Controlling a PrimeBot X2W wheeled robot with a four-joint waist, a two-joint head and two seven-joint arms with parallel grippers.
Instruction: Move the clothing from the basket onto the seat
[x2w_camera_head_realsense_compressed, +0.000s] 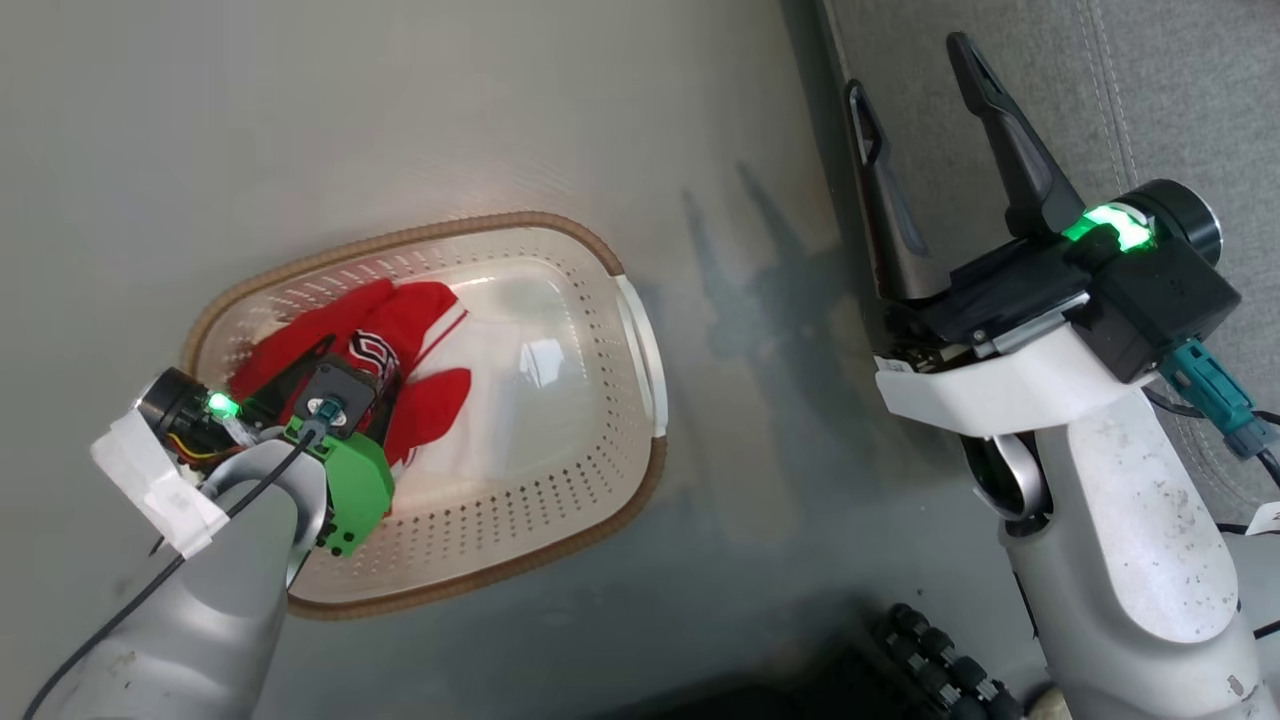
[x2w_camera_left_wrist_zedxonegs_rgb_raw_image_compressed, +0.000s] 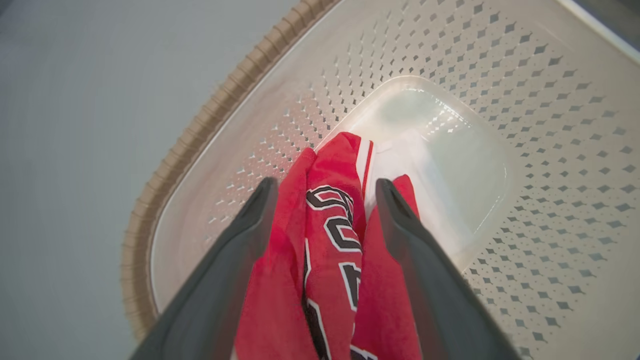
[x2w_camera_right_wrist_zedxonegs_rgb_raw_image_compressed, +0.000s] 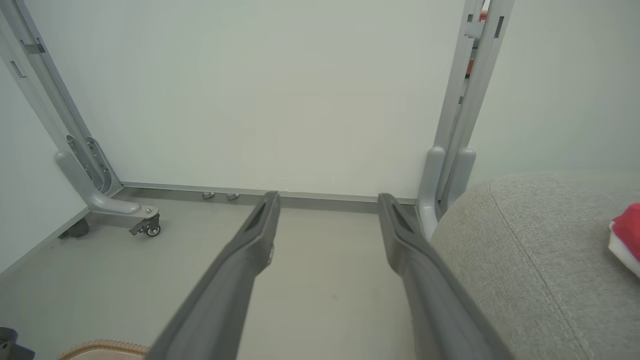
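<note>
The cream basket (x2w_camera_head_realsense_compressed: 560, 470) stands on the grey floor with red clothing (x2w_camera_head_realsense_compressed: 420, 310) in its left half. My left gripper (x2w_camera_head_realsense_compressed: 345, 365) reaches down into the basket over that cloth. In the left wrist view it (x2w_camera_left_wrist_zedxonegs_rgb_raw_image_compressed: 325, 195) is open, its two fingers straddling the red jersey (x2w_camera_left_wrist_zedxonegs_rgb_raw_image_compressed: 332, 235) with black-and-white lettering. My right gripper (x2w_camera_head_realsense_compressed: 908, 68) hangs open and holds nothing, above the floor just left of the grey seat (x2w_camera_head_realsense_compressed: 1150, 90). In the right wrist view a red and white piece of cloth (x2w_camera_right_wrist_zedxonegs_rgb_raw_image_compressed: 627, 225) lies on the seat (x2w_camera_right_wrist_zedxonegs_rgb_raw_image_compressed: 525, 260) at the frame's right edge.
A white wall panel on grey metal legs with a castor (x2w_camera_right_wrist_zedxonegs_rgb_raw_image_compressed: 147, 227) stands ahead of my right gripper (x2w_camera_right_wrist_zedxonegs_rgb_raw_image_compressed: 328, 199). The basket's brown rim (x2w_camera_right_wrist_zedxonegs_rgb_raw_image_compressed: 100, 347) shows at the bottom left there. The dark rollers of my own base (x2w_camera_head_realsense_compressed: 940, 660) sit at the bottom of the head view.
</note>
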